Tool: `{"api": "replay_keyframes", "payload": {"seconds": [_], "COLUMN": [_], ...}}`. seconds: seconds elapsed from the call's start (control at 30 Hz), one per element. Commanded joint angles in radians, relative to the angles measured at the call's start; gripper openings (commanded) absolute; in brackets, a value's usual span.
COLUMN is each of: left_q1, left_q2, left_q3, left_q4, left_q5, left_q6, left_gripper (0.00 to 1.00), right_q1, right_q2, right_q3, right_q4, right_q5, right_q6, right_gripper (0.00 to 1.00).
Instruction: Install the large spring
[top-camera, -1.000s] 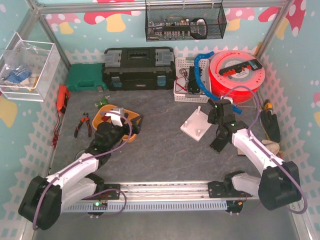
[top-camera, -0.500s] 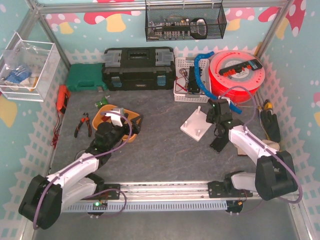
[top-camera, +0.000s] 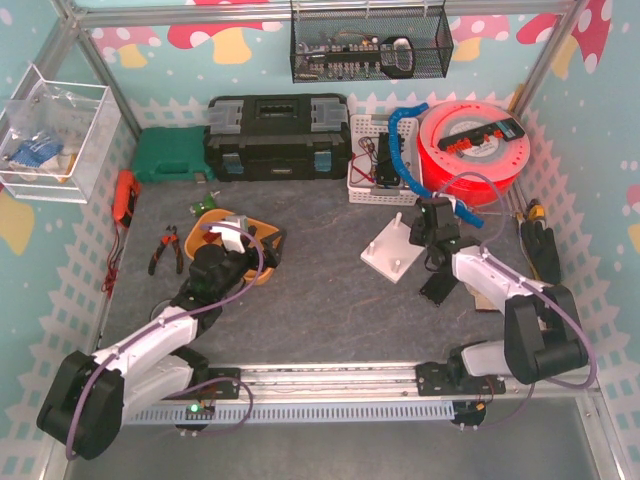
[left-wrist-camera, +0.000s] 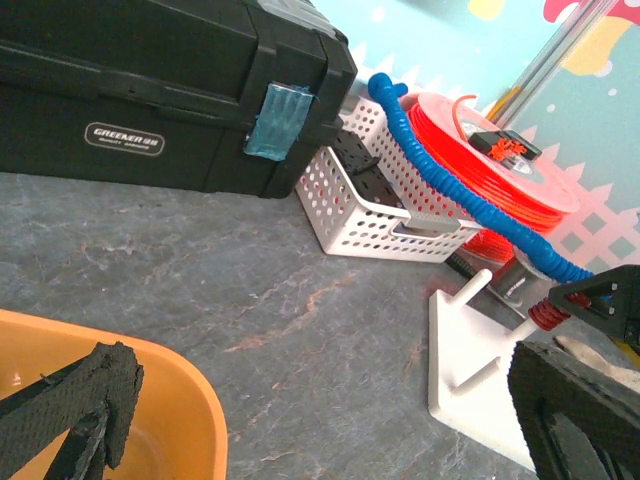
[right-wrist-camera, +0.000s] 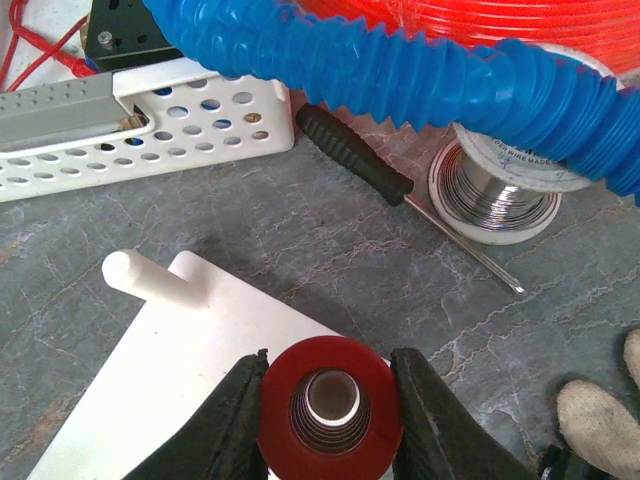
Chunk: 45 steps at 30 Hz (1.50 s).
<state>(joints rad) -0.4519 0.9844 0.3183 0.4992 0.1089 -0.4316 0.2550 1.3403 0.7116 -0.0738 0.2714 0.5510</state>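
From where I stand, the right gripper (right-wrist-camera: 328, 392) is clamped on the large spring (right-wrist-camera: 330, 425) just over the white peg plate (right-wrist-camera: 190, 370), so next it must line the coil up with a peg (right-wrist-camera: 150, 280), I reckon, while the left gripper (left-wrist-camera: 320, 400) hangs spread apart by the orange bowl (left-wrist-camera: 185, 415).

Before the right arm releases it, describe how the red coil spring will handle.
The red coil spring is hollow wound wire, so it will probably compress and spring back. Being round, it would likely roll if dropped on the flat white peg plate. Gripped on its curved sides by the right tool, it may twist or slip.
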Motion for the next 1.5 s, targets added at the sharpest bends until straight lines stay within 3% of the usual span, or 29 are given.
{"api": "replay_keyframes", "payload": {"seconds": [0.0, 0.4, 0.67, 0.8, 1.03, 1.17, 1.33, 1.47], "left_q1": [0.002, 0.002, 0.002, 0.002, 0.007, 0.027, 0.144, 0.203], "left_q2": [-0.001, 0.005, 0.001, 0.01, 0.06, 0.087, 0.179, 0.214], "left_q3": [-0.011, -0.01, 0.003, 0.007, 0.12, 0.166, 0.285, 0.321], "left_q4": [0.021, 0.011, -0.032, -0.049, -0.251, -0.307, -0.445, -0.531], "left_q5": [-0.005, -0.024, -0.077, -0.104, -0.243, -0.317, -0.259, -0.187], "left_q6": [-0.005, -0.004, 0.007, 0.013, -0.059, -0.098, -0.09, -0.054], "left_gripper": [0.99, 0.99, 0.99, 0.99, 0.99, 0.99, 0.98, 0.9], "right_q1": [-0.006, -0.007, -0.007, -0.006, 0.001, 0.006, 0.006, 0.006], "right_q2": [0.017, 0.084, 0.027, -0.039, -0.182, -0.263, -0.318, -0.346], "right_q3": [-0.012, -0.002, 0.034, 0.048, 0.039, -0.034, -0.106, -0.14], "right_q4": [0.042, 0.042, -0.025, -0.048, -0.032, 0.059, 0.108, 0.124], "right_q5": [0.002, -0.024, -0.017, -0.09, -0.302, -0.33, -0.297, -0.282], "right_q6": [-0.006, 0.013, 0.012, -0.004, -0.034, -0.031, -0.007, 0.006], "right_gripper": [0.0, 0.34, 0.54, 0.62, 0.77, 0.84, 0.89, 0.92]}}
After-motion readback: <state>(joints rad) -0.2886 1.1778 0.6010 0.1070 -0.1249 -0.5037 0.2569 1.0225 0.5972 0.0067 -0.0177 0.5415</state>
